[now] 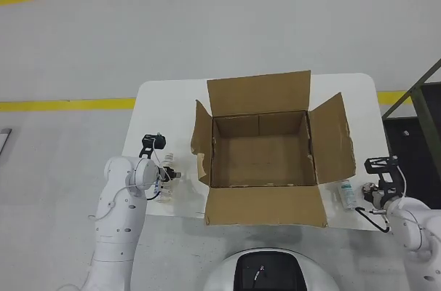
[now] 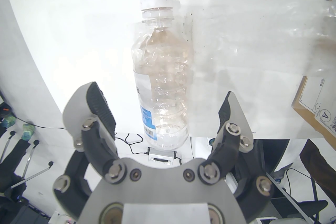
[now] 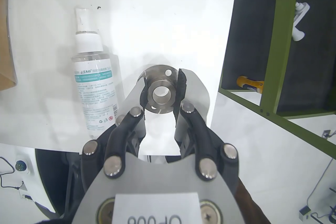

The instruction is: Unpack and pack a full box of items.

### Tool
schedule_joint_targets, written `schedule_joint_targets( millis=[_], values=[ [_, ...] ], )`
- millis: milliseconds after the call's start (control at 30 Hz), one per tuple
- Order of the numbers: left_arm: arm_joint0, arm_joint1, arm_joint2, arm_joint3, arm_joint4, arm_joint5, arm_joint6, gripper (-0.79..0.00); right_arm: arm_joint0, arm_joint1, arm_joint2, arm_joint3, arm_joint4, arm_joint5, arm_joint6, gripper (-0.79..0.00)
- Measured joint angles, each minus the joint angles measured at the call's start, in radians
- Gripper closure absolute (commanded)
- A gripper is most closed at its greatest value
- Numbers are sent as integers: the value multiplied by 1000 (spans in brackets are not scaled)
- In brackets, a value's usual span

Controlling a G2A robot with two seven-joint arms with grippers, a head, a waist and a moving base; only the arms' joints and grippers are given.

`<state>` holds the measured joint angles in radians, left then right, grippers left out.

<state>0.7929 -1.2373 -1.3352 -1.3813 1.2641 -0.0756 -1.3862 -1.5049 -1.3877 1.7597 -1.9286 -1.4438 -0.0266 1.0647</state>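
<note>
An open cardboard box stands in the middle of the white table, its inside bare. A clear water bottle with a white cap lies on the table left of the box, also visible from above. My left gripper hangs open over the bottle's lower half, one finger on each side and neither touching it. Right of the box, my right gripper is shut on a metal flange just above the table. A clear spray bottle lies beside it, between the flange and the box.
A green-framed shelf stands just past the table's right edge, holding an orange object and a white one. The box's flaps spread out sideways. Both grippers are close to the table's near edge.
</note>
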Motion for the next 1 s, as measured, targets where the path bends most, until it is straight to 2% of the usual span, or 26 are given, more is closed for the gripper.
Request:
schedule_joint_targets(
  millis=[133,200,300,433,533,667,800,833,867,1000],
  values=[
    [0,0,0,0,0,0,0,-785,-2,3,-6,17,-2,-1,-5,-43],
    [0,0,0,0,0,0,0,-785,-1,4,-9,23,-2,-1,-8,-126],
    [0,0,0,0,0,0,0,-785,0,5,-13,29,-1,-1,-11,-160],
    [0,0,0,0,0,0,0,-785,0,8,-15,30,4,0,-12,-283],
    [0,0,0,0,0,0,0,-785,0,10,-15,30,7,-1,-12,-323],
    [0,0,0,0,0,0,0,-785,2,13,-15,29,11,-5,-11,-326],
    [0,0,0,0,0,0,0,-785,8,16,-14,13,17,-1,-19,-280],
    [0,0,0,0,0,0,0,-785,11,16,-7,-6,28,7,-41,-185],
    [0,0,0,0,0,0,0,-785,11,16,-1,-26,39,12,-67,0],
    [0,0,0,0,0,0,0,-785,4,18,31,-132,77,-14,-291,0]
  ],
)
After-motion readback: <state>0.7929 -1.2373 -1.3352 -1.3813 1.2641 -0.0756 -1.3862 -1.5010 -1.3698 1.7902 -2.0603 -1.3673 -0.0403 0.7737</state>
